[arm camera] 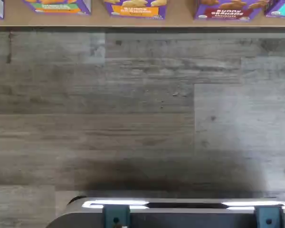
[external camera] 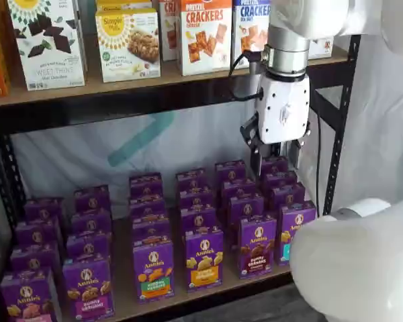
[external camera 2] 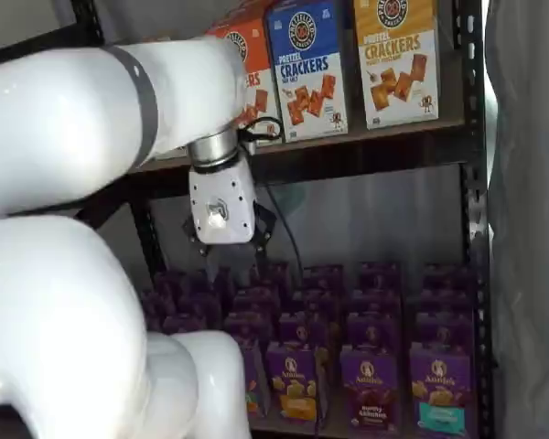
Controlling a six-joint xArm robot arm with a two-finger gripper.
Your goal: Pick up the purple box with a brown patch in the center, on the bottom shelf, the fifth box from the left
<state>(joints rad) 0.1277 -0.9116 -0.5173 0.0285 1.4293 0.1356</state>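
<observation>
Grey plank flooring (arm camera: 133,109) fills our wrist view. We see the gripper (external camera: 277,159) hanging with fingers spread, empty, above the bottom shelf (external camera: 208,290). We locate the purple box (external camera: 256,245) in the front row.

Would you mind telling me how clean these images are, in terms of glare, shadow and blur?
Wrist view: a soft dark shadow on the grey plank floor, bright glare along the gripper's silver edge, box prints slightly soft. In a shelf view the arm's white link is a blurred foreground mass; the purple box stays readable. In a shelf view the arm hides the left half, and the lower shelf is dim.
</observation>
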